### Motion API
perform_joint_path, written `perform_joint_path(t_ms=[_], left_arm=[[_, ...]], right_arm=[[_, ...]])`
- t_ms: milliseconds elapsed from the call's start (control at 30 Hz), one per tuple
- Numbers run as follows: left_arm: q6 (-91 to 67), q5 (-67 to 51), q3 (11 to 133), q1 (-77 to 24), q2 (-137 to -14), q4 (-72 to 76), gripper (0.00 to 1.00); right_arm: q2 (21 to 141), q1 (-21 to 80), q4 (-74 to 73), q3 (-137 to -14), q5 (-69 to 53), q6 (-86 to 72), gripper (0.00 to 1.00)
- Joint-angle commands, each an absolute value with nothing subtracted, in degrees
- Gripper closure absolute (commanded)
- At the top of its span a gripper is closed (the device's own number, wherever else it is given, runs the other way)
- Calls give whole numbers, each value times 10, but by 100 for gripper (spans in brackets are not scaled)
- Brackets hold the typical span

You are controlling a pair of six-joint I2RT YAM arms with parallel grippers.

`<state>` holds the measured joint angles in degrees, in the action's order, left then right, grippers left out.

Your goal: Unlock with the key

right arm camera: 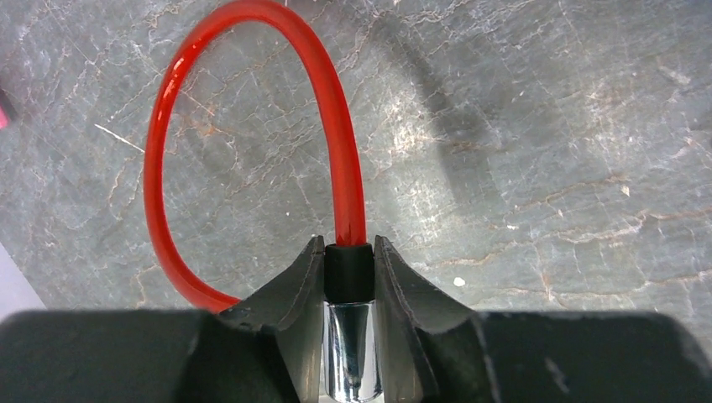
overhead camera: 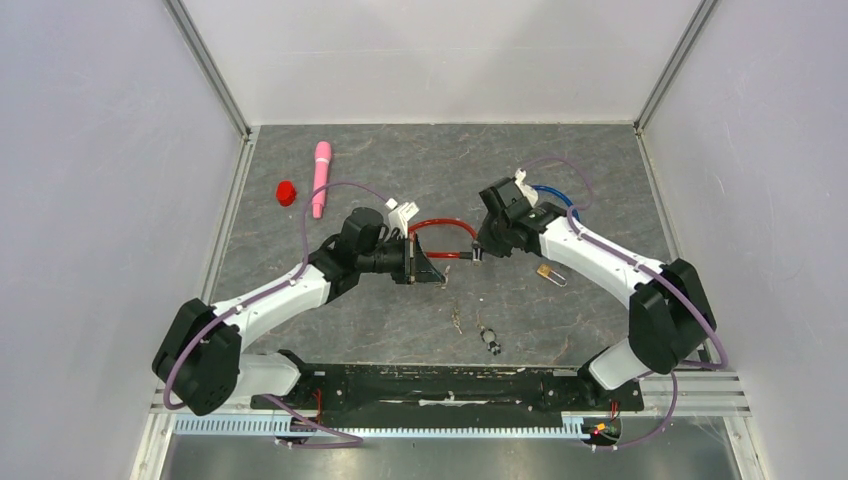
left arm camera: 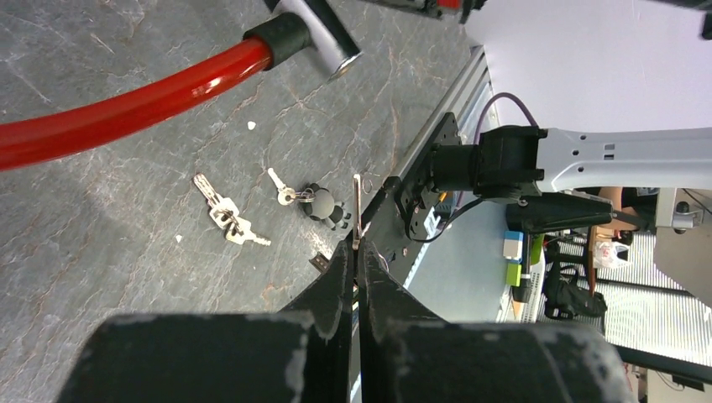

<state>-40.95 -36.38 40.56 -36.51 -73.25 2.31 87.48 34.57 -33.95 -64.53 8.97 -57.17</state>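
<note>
Key (overhead camera: 449, 268) first, seen from above: a thin sliver at the tip of the left gripper (overhead camera: 432, 268), aimed across at the right gripper (overhead camera: 478, 250), which has one end of the red cable lock (overhead camera: 440, 224). Key tip and lock end are close; I can't tell whether they touch. Around them on the grey table (overhead camera: 600, 170) there's one pink cylinder (overhead camera: 321, 178) and one red cap (overhead camera: 286, 193) well off at far left. One small brass padlock (overhead camera: 549, 272) sits just beside the right forearm, and one blue cable (overhead camera: 553, 192) is half hidden behind that arm. Two loose key sets lie nearer the bases: a key bunch (overhead camera: 456, 320) and a keyring with a black figure (overhead camera: 489, 340).

Over to the left wrist: the fingers are pressed tight together, pinching the key (left arm camera: 357, 206), and its blade stands straight out past the tips. The lock's chrome barrel (left arm camera: 327, 34) shows at the top edge, ahead and apart. Both loose key sets lie on the table beneath.

Right wrist now: the jaws are partly closed, clamped on the lock's black collar (right arm camera: 348, 270), with the chrome barrel running back between them. The red cable loops out ahead and curls back on the left.
</note>
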Motion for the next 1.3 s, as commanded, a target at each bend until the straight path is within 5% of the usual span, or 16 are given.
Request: perform_joint_path(t_ms=[0,400,667,1267], left_arm=[[-434,-349,409,-369,-725,55,98],[-372,-249,409,-352,-656,-80,98],[-351,-263,399,-303,-620,-120,98],[-352,-294,382,-290,-619,-112,98]], right_arm=[[861,351,-249,-610,96,-571,100],[997,387,-198,-604,119,-420,100],[1006,386,-264,-670,105,-297,57],[1141,373,-354,-793,97,-265,65]])
